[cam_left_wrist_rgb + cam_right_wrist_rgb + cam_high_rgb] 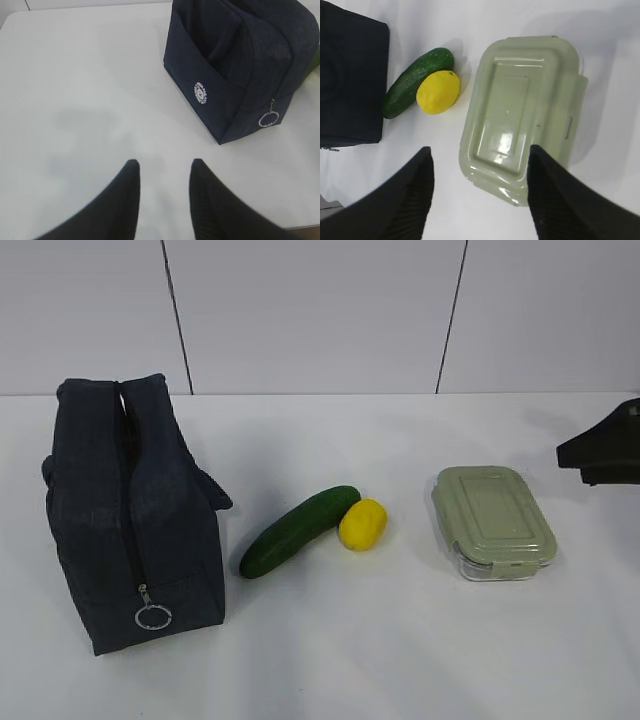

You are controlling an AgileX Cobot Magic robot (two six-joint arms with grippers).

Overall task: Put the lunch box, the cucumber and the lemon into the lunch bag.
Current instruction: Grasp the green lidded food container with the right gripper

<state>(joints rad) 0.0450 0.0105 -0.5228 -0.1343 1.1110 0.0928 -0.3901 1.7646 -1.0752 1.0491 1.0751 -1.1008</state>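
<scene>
Lunch bag stands at left of the white desk, long axis running near to far, zipper open, ring pull hanging at the near end. Left wrist view alone shows a round white logo on its side; text unreadable. Left hand hovers over bare desk, partly open, holding nothing. Cucumber lies diagonally, near-left to far-right, its far end touching the lemon. Lunch box sits right of them, lid on, long axis near to far. Right hand above it, partly open, empty.
</scene>
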